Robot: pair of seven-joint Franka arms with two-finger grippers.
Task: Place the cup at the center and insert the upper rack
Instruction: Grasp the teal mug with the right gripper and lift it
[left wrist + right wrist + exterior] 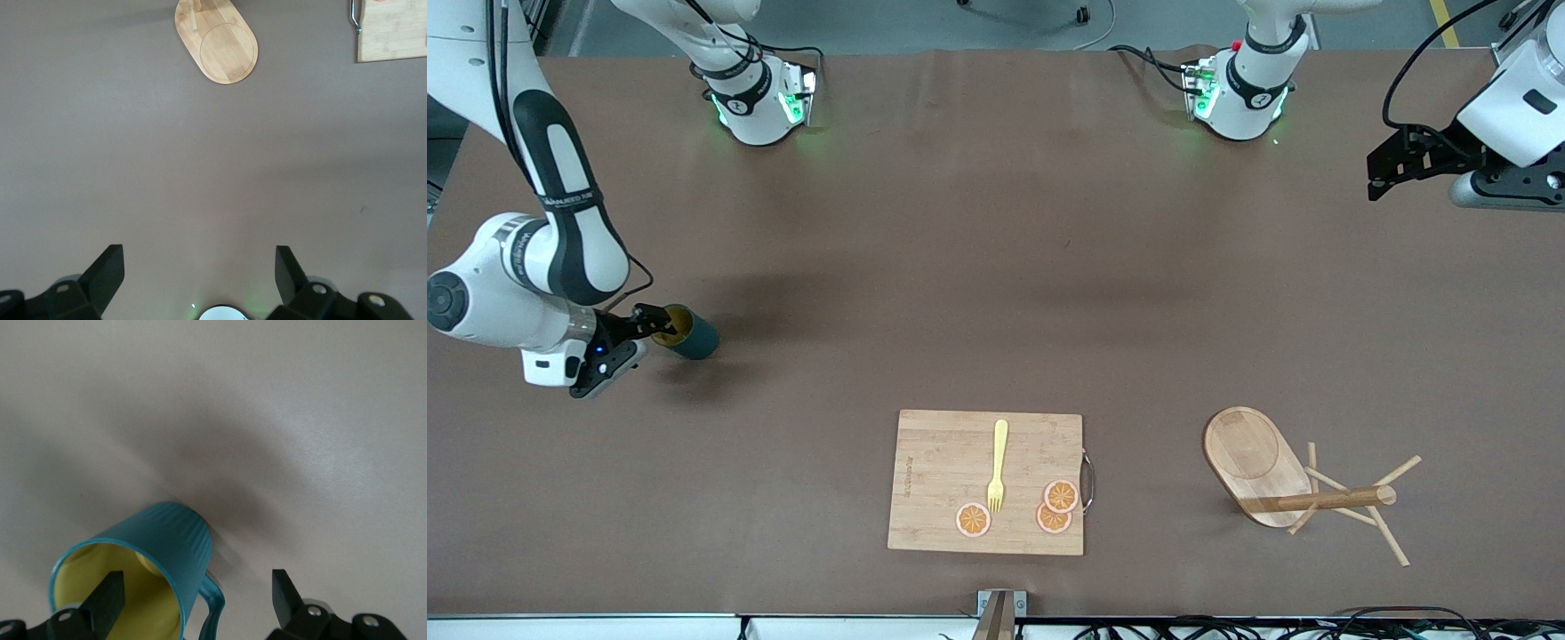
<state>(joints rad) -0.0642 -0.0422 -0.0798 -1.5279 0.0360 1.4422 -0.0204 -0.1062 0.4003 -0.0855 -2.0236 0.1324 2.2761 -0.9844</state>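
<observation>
Nothing looks finished yet: the teal ribbed cup with its yellow inside sits at the right arm's end of the counter, the released right end effector straddling its wall, the rack upright, the left end effector waiting released.

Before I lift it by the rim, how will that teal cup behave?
The cup stands upright, so a nudge would likely slide or tip it. One of the right gripper's fingers is inside its mouth; the smooth rim may slip. Its side handle could make it swing.
</observation>
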